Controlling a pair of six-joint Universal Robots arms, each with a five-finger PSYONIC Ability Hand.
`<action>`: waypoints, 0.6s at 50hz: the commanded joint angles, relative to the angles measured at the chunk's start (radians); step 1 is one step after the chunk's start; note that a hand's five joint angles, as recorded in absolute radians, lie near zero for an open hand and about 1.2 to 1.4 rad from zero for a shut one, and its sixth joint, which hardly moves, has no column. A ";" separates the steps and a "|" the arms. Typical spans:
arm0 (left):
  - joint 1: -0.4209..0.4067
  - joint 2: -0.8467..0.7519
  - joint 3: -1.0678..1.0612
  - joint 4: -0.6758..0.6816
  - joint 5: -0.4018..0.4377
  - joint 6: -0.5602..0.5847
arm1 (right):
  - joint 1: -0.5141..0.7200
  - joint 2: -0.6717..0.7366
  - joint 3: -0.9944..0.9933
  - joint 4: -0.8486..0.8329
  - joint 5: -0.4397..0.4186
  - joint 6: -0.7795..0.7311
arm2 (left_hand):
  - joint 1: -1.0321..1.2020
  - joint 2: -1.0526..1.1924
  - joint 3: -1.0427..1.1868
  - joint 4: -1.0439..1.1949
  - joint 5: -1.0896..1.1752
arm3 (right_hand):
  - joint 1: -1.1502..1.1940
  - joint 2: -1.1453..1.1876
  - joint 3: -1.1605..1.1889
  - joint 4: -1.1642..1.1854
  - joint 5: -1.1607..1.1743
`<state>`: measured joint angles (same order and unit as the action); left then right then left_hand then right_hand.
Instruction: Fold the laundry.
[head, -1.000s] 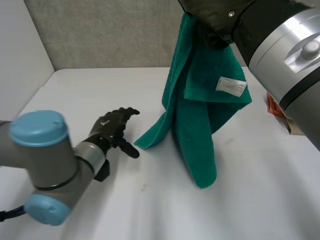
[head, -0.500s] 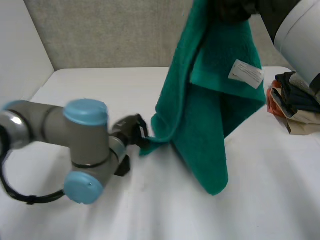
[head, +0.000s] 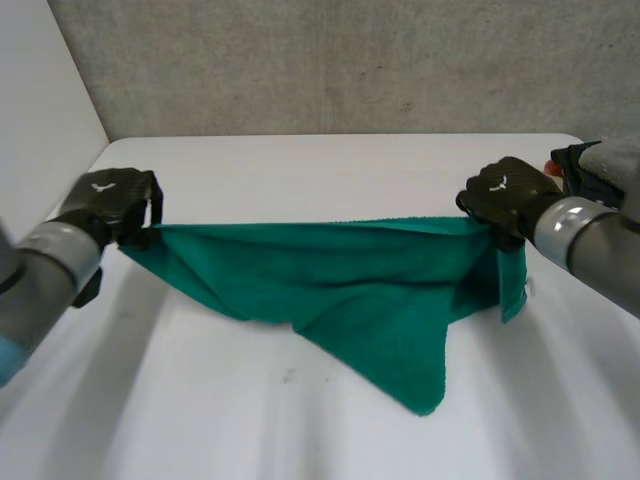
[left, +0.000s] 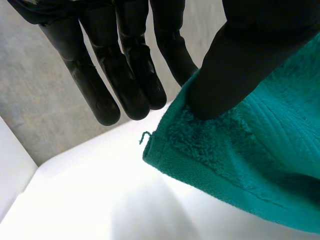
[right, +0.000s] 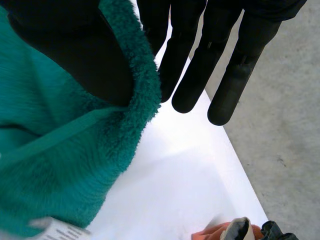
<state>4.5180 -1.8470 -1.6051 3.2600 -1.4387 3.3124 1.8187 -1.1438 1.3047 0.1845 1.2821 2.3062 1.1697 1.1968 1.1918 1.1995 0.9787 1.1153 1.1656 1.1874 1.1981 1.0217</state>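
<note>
A green towel (head: 330, 280) hangs stretched in the air between my two hands, above the white table (head: 300, 165). My left hand (head: 105, 200) holds one top corner at the left. In the left wrist view its thumb (left: 240, 60) pins that towel corner (left: 250, 150) while its fingers (left: 125, 75) stay straight. My right hand (head: 505, 195) holds the opposite top corner at the right, and the towel edge (right: 60, 150) is pinched under its thumb (right: 75, 50). The towel's lower part sags to a point (head: 425, 395) near the table, below and left of the right hand.
A pile of dark and orange clothes (head: 575, 160) lies at the table's far right edge, just behind my right hand, and appears past the fingertips in the right wrist view (right: 240, 230). A grey wall (head: 330, 60) backs the table; a white wall (head: 40, 100) stands at the left.
The right hand held the towel up high while the left hand hovered open above the table. The left hand took the low corner, and both hands drew apart, spreading the towel.
</note>
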 joint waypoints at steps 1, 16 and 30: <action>-0.074 -0.245 0.357 0.033 -0.098 0.047 | 0.045 0.176 -0.254 -0.264 0.094 0.047 | 0.227 0.199 0.204 0.197 0.243 | 0.281 0.231 0.209 0.198 0.200; -0.063 -0.103 0.493 0.394 -0.120 0.019 | 0.045 0.167 -0.432 -0.735 -0.041 0.142 | 0.227 0.199 0.204 0.197 0.243 | 0.281 0.231 0.209 0.198 0.200; 0.006 -0.020 -0.113 0.451 -0.008 0.016 | 0.002 0.136 -0.009 -0.497 -0.213 0.076 | 0.227 0.199 0.204 0.197 0.243 | 0.281 0.231 0.209 0.198 0.200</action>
<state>4.5098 -1.8401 -1.5343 3.6598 -1.4979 3.3208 1.8265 -1.0405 1.1416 -0.3565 1.1119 2.4247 1.1697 1.1987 1.1929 1.1998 0.9789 1.1153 1.1656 1.1879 1.1981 1.0217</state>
